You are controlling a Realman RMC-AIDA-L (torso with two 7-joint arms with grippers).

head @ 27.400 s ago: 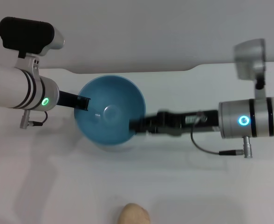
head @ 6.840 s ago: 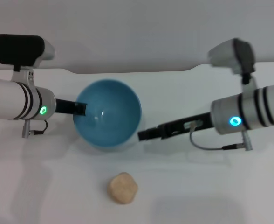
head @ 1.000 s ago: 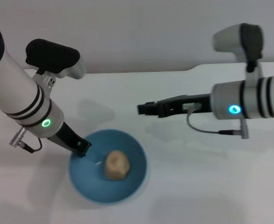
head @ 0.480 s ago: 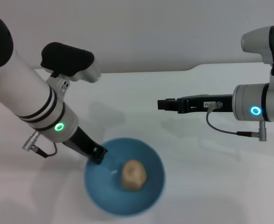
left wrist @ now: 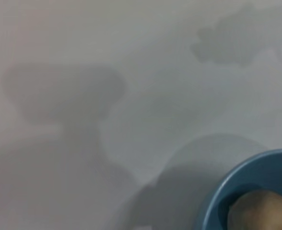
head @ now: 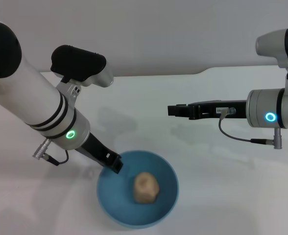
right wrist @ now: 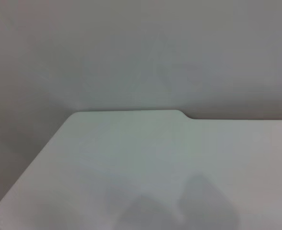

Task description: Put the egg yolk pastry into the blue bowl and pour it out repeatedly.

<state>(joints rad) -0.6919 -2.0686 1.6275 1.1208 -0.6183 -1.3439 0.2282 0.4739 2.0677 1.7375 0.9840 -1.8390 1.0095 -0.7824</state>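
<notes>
Bowl: the blue bowl [head: 137, 190] sits near the front edge of the white table [head: 222, 186], about midway along it, upright with its opening facing up. The left wrist view catches only a part of its rim [left wrist: 249, 191] at the corner of the picture.
Pastry: the egg yolk pastry [head: 146, 187] lies inside the bowl, on its bottom, slightly toward the right side. It is a pale tan lump, far smaller than the bowl; the left wrist view shows a piece of it [left wrist: 263, 211] just inside the rim.
Left gripper: the left gripper [head: 111, 163] reaches down from the left arm to the bowl's left rim and is opening to let go of that rim, its dark tip touching the edge of the bowl.
Right gripper: the right gripper [head: 172, 110] hangs above the table toward the back edge, right of centre, well apart from the bowl, pointing to the left. It carries nothing; whether its fingers are parted or pressed together I cannot tell.
Table: a white surface with a notched step in its back edge, seen in the right wrist view [right wrist: 131, 167] too.
</notes>
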